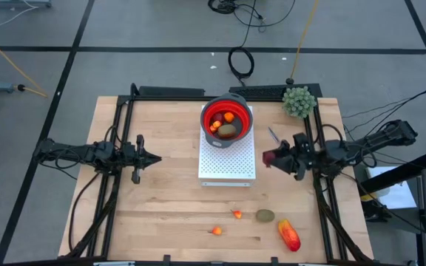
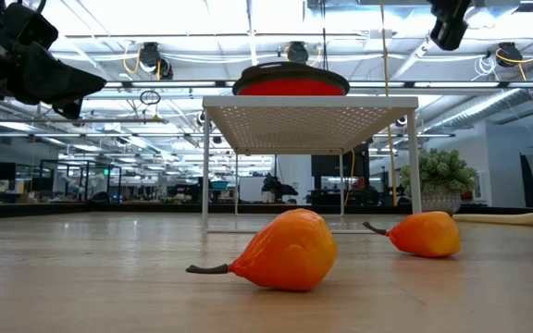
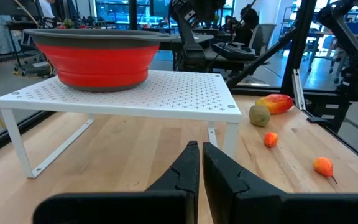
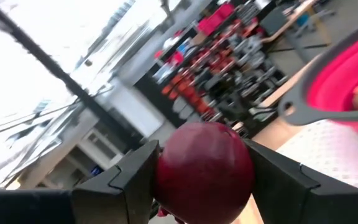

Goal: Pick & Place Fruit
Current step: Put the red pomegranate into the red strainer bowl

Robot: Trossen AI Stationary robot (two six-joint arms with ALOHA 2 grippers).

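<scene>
A red bowl (image 1: pixel 226 118) stands on a white perforated rack (image 1: pixel 228 168), with an orange piece and a brown-green oval inside it. My right gripper (image 1: pixel 274 157) hovers just off the rack's right edge, shut on a dark-red ball (image 4: pixel 205 171). On the near part of the table lie two tiny orange fruits (image 1: pixel 216 230) (image 1: pixel 237 214), a brown-green oval (image 1: pixel 265 216) and a red-orange oblong (image 1: pixel 289 235). My left gripper (image 3: pixel 201 163) is shut and holds nothing; it waits to the left of the rack, pointing level at it. My right gripper pinches the dark-red ball by two opposite sides (image 4: pixel 166 177), one finger (image 4: pixel 126 180) on each. The fingers reach in about level from the table's right side. The ball is lifted clear of the table, beside the rack.
A green spiky ball plant (image 1: pixel 299 101) stands at the far right corner, and a knife (image 1: pixel 273 136) lies right of the rack. Black frame rails (image 1: pixel 117 140) run along both table sides. Bare wood stretches between the rack and my left gripper.
</scene>
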